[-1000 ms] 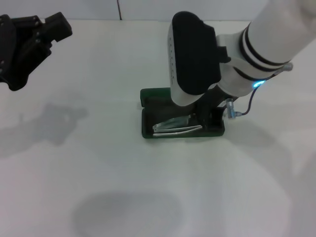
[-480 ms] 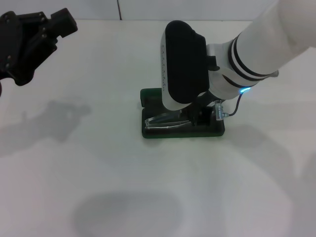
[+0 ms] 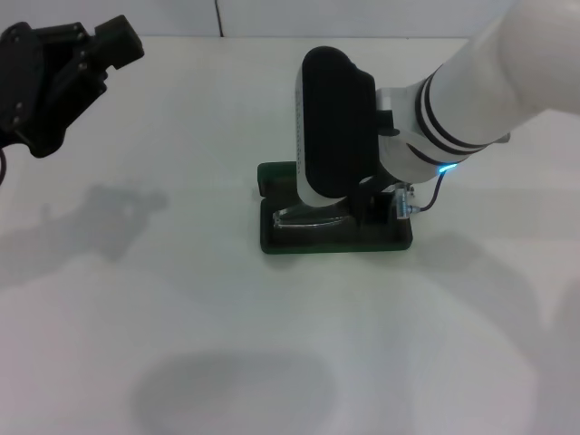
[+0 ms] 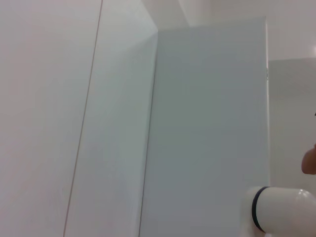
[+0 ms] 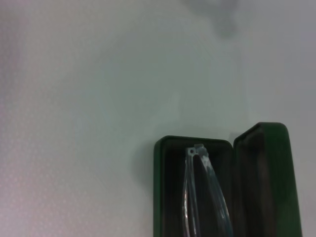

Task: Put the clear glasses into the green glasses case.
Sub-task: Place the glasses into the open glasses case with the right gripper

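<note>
Head view. Right gripper (image 3: 372, 210): low over the green glasses case (image 3: 335, 237), which lies open at the table's (image 3: 181, 317) centre. Its wrist housing hides the fingertips; whether the jaws are apart or clamped on the frame cannot be told. Clear glasses (image 3: 308, 217): folded, lying along the case's tray, left end visible. Left gripper (image 3: 54, 77): raised at far left, well apart from the case, fingers closed, holding nothing.

Left wrist view. Pale wall panels and a white, black-banded rounded part; no task item.

Right wrist view. Case tray holds the glasses (image 5: 202, 192), arms converging at one end; lid (image 5: 266, 177) stands open beside it.

Handling, judged: glasses light, thin, slippery, likely to flex or scratch. Hold at the bridge or a hinge, not the lens.
</note>
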`<state>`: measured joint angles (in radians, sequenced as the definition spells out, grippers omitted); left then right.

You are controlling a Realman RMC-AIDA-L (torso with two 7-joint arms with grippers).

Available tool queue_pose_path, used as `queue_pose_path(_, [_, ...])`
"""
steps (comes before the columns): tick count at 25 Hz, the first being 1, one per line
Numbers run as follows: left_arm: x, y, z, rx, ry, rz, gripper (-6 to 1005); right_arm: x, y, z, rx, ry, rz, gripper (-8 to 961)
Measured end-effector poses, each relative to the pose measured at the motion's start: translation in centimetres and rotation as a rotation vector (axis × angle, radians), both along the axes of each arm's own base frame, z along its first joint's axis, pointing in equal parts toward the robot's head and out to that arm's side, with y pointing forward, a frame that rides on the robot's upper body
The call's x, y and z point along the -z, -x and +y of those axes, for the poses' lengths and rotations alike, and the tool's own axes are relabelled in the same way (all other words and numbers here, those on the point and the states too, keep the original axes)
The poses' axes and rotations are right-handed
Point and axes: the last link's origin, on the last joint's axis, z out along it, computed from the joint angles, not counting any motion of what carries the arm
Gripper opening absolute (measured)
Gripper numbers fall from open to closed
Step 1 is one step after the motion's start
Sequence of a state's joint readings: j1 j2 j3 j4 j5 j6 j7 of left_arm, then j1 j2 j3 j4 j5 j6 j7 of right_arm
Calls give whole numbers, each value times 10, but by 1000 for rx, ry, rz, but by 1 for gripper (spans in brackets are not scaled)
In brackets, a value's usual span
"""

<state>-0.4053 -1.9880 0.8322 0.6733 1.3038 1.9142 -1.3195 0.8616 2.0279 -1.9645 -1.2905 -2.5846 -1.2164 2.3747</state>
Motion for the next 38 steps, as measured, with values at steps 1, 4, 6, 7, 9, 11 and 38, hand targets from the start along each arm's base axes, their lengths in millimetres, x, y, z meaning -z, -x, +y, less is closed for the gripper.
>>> queue_pose_path(1, [1, 0, 0, -2, 1, -2, 45, 1, 0, 0, -2, -1, 0, 52])
queue_pose_path(4, [1, 1, 0, -6, 2, -5, 45, 3, 0, 0, -12, -1, 4, 52])
queue_pose_path(6, [1, 1, 0, -8, 3, -7, 45, 4, 1, 0, -17, -4, 11, 53])
queue_pose_path(7, [1, 1, 0, -8, 2, -8, 45, 4, 2, 0, -19, -6, 14, 53])
queue_pose_path(9, [2, 1, 0, -9, 2, -9, 45, 5, 2, 0, -20, -10, 21, 53])
queue_pose_path(11, [2, 1, -1, -9, 3, -10, 45, 6, 1, 0, -20, -10, 24, 52])
queue_pose_path(38, [4, 4, -4, -17, 6, -16, 45, 6, -1, -1, 25, -31, 42, 63])
